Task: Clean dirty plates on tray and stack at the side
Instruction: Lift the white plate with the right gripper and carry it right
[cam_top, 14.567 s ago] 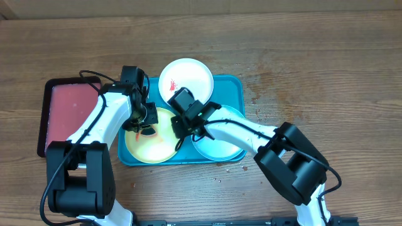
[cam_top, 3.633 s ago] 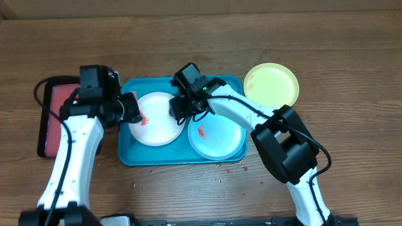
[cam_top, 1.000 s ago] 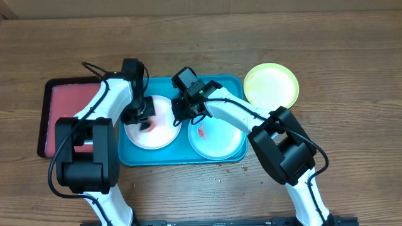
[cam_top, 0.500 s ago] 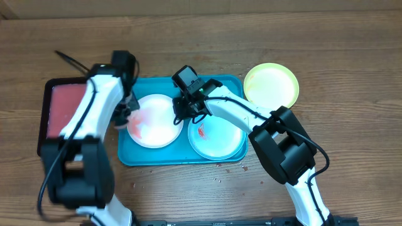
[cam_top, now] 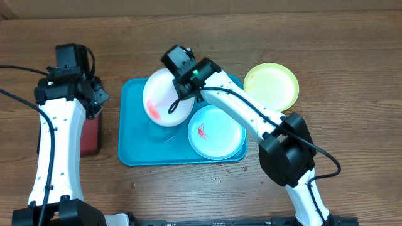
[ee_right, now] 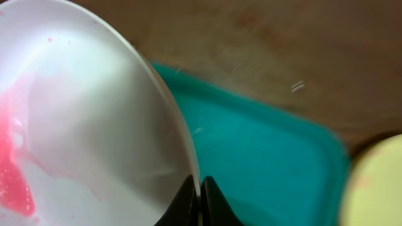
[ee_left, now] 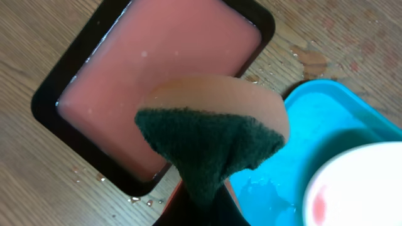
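The white plate is tilted up over the teal tray, a pink-red smear on its face. My right gripper is shut on its rim; the right wrist view shows the jaws pinching the edge of the white plate. The pale blue plate lies flat in the tray with a small red smear. On the table to the right of the tray rests the yellow-green plate. My left gripper is shut on a sponge, orange with a dark green face, above the small tray.
A dark-rimmed tray with pink liquid sits left of the teal tray, mostly under my left arm in the overhead view. Water drops lie on the wood between them. Small specks dot the table in front of the teal tray.
My left gripper has carried the sponge left, off the white plate, to above the small tray. My right gripper has raised and tilted the white plate toward the back of the tray.
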Controlling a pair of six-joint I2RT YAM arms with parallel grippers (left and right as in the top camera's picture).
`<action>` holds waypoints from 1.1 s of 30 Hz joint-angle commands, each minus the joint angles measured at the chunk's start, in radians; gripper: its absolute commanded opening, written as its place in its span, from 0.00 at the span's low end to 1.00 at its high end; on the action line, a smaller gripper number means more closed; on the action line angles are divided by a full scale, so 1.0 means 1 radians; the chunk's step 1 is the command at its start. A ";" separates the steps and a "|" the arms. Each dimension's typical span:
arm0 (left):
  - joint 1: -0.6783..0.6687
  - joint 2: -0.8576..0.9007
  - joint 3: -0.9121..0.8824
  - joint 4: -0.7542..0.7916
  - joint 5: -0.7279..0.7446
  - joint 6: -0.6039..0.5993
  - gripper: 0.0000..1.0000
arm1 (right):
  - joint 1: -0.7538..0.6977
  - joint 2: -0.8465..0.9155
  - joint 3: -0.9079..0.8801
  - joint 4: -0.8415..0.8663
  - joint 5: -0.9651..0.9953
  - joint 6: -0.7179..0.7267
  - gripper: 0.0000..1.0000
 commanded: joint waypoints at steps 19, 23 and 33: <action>0.133 0.002 -0.009 0.005 0.112 0.007 0.04 | 0.225 -0.064 0.116 -0.008 0.927 -0.423 0.04; 0.132 0.002 -0.009 0.005 0.112 0.007 0.04 | 0.224 -0.064 0.116 -0.007 0.925 -0.423 0.04; 0.133 0.002 -0.009 0.005 0.119 0.021 0.04 | 0.092 -0.063 0.115 -0.076 0.379 -0.190 0.04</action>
